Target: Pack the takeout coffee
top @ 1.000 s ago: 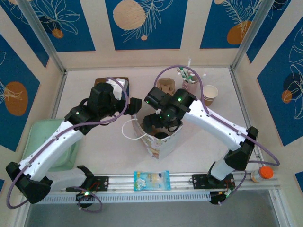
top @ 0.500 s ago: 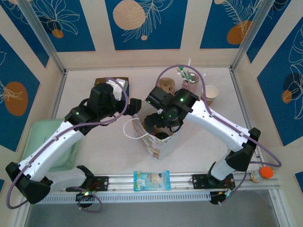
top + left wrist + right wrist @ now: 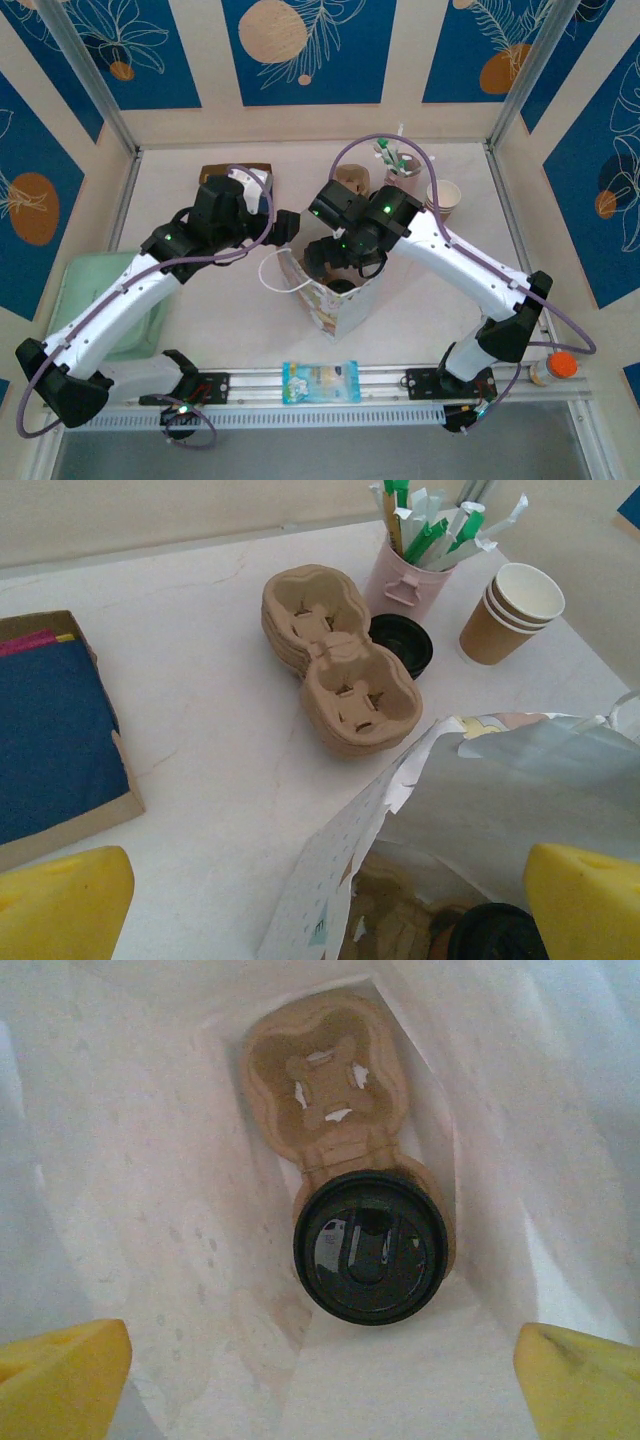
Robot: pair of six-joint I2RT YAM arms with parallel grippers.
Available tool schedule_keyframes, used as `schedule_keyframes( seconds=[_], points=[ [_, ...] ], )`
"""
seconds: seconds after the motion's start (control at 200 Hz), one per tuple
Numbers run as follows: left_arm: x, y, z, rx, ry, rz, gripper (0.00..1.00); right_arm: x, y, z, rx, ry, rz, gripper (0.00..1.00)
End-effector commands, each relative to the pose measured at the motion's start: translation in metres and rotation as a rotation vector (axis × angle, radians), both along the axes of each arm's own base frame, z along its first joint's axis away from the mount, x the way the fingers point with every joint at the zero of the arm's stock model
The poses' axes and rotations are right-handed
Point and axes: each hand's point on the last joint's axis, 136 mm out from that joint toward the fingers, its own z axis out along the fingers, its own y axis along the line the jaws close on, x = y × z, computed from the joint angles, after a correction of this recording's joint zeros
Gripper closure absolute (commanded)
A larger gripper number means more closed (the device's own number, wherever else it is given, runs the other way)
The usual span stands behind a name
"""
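Where the top camera looks down, the paper bag (image 3: 340, 300) stands open on the tabletop (image 3: 230, 320) between the two arms. The left jaws sit at the bag's back left rim, by its white loop handle (image 3: 272, 275), and the right jaws hang directly over the bag's mouth. Behind the bag stand a stack of pulp cup carriers (image 3: 350, 180) and a pink cup of stirrers (image 3: 397, 165). Behind the bag to the right is a nested stack of brown cups (image 3: 443, 200). A box of napkins (image 3: 235, 178) lies behind the bag to the left, a green tray (image 3: 85, 280) lies well to its left, and a wipes packet (image 3: 320, 380) lies in front of it.

From the left wrist, the yellow fingers (image 3: 60, 900) stand wide apart, gripping nothing, with the bag's rim rising between them. The takeout coffee (image 3: 495, 935) shows as a black lid low inside the bag. Beyond the bag, a loose black lid (image 3: 400, 645) touches the carriers.

From the right wrist, looking down into the bag, the takeout coffee sits at the bottom, seated in one pocket of a carrier (image 3: 330, 1080). The right jaws are spread wide above it, fingers (image 3: 60, 1370) clear of the cup and holding nothing.
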Motion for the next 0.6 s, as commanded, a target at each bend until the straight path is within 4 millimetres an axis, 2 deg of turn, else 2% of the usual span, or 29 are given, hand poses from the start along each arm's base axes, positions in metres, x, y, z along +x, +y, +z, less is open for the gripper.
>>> schedule_keyframes(
  seconds=[0.0,0.595],
  points=[
    [-0.002,-0.001,0.003,-0.01,0.004,0.0,0.0,-0.006,-0.005,0.02,0.03,-0.033,0.022,0.01],
    [-0.007,0.001,0.015,-0.05,-0.013,0.002,0.0,-0.012,-0.009,0.052,0.118,-0.098,0.048,0.01]
  ],
)
